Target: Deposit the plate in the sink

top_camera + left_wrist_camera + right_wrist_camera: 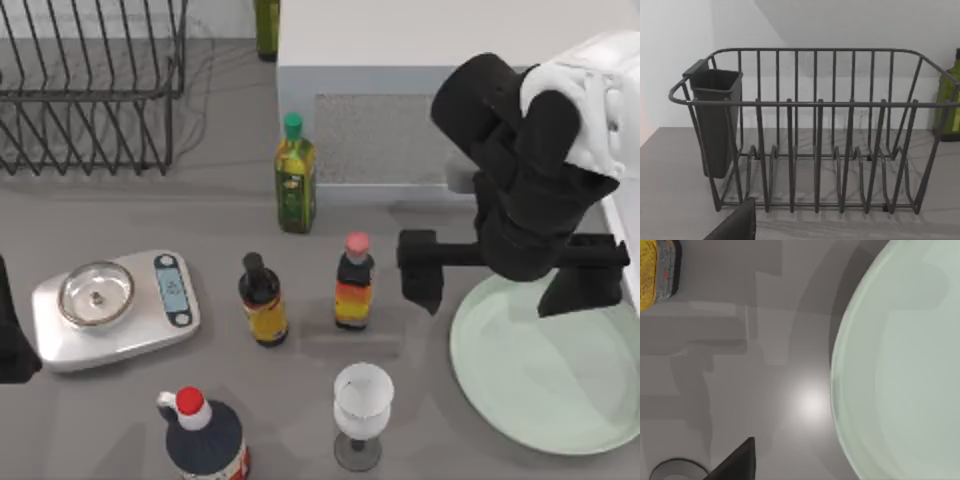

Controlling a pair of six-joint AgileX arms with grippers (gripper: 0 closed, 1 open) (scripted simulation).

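The pale mint-green plate (pixel 545 385) lies flat on the grey table at the right front, its right part cut off by the picture's edge. My right gripper (pixel 490 298) hovers open over the plate's far-left rim, one finger (pixel 420 275) left of the plate over bare table and the other above the plate. In the right wrist view the plate (pixel 900 365) sits close below, with one dark fingertip (pixel 735 465) over the table beside it. A straight white edge, seemingly the sink (pixel 624 240), runs along the right side behind the arm. My left arm (pixel 8 340) rests at the table's left edge.
A white microwave (pixel 400 60) stands at the back, a wire dish rack (pixel 90 90) back left. A kitchen scale (pixel 115 305), several bottles (pixel 354 282) and a white wine glass (pixel 361 412) stand left of the plate. The left wrist view faces the dish rack (pixel 815 140).
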